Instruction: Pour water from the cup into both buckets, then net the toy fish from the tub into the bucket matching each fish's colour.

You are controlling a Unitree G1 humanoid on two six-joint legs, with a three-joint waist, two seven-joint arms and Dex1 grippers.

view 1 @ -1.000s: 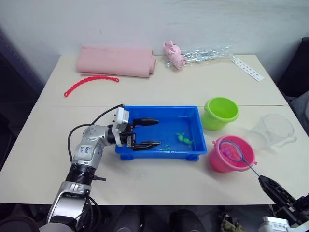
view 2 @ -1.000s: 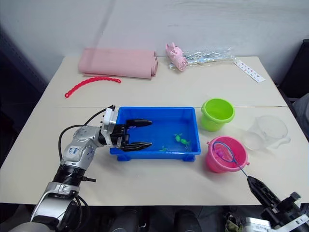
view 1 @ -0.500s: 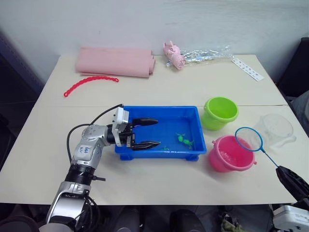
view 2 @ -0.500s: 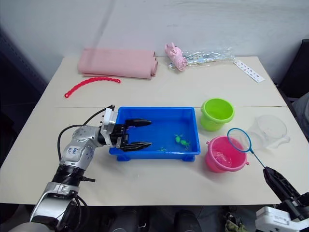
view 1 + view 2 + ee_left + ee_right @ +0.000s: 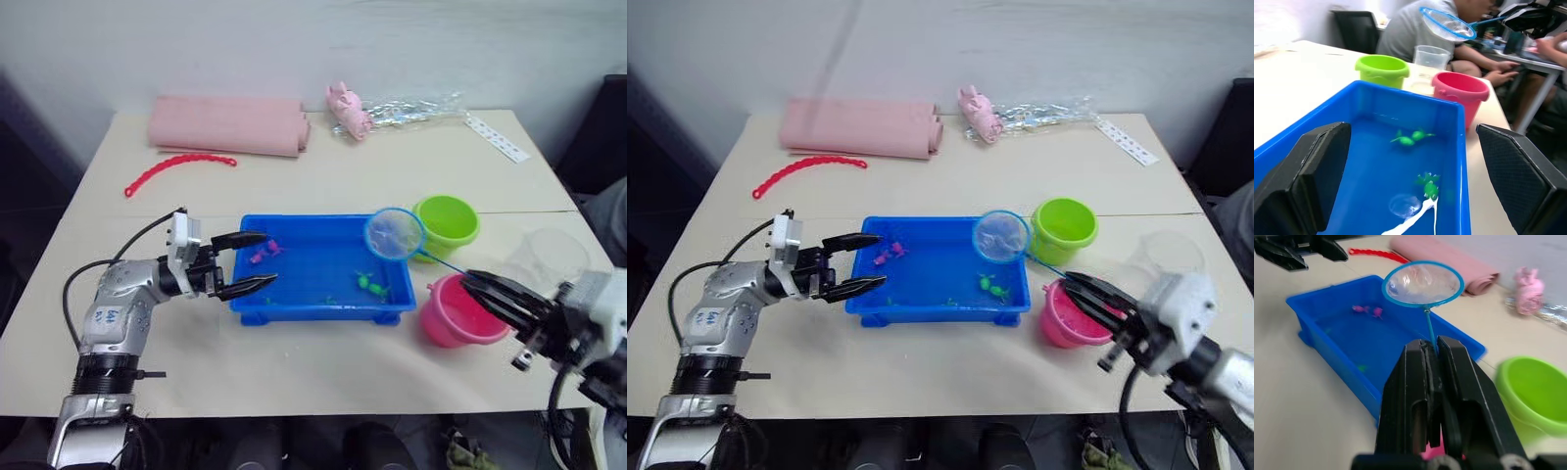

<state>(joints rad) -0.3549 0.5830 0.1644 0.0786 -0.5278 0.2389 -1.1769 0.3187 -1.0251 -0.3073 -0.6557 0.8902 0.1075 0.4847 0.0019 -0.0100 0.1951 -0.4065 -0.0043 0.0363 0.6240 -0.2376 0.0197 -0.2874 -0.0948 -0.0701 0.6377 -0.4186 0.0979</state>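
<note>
The blue tub (image 5: pixel 323 311) sits mid-table with water in it. It holds two pink toy fish (image 5: pixel 263 253) near its left end and green fish (image 5: pixel 370 284) near its right. My left gripper (image 5: pixel 263 258) is open, its fingers reaching over the tub's left rim. My right gripper (image 5: pixel 472 284) is shut on the net's stick. The net's blue hoop (image 5: pixel 395 234) hangs above the tub's right end. The lime green bucket (image 5: pixel 446 225) and the pink bucket (image 5: pixel 460 311) stand right of the tub. The clear cup (image 5: pixel 544 257) is beyond them.
At the back of the table lie a folded pink cloth (image 5: pixel 227 124), a red beaded chain (image 5: pixel 176 168), a pink pig toy (image 5: pixel 348 108), a clear wrapper (image 5: pixel 421 108) and a white strip (image 5: pixel 498 137). A seated person (image 5: pixel 1415 29) is beyond the table.
My right gripper has carried the net from over the pink bucket up and left to above the tub's right end. My left gripper has drawn back left, uncovering the pink fish.
</note>
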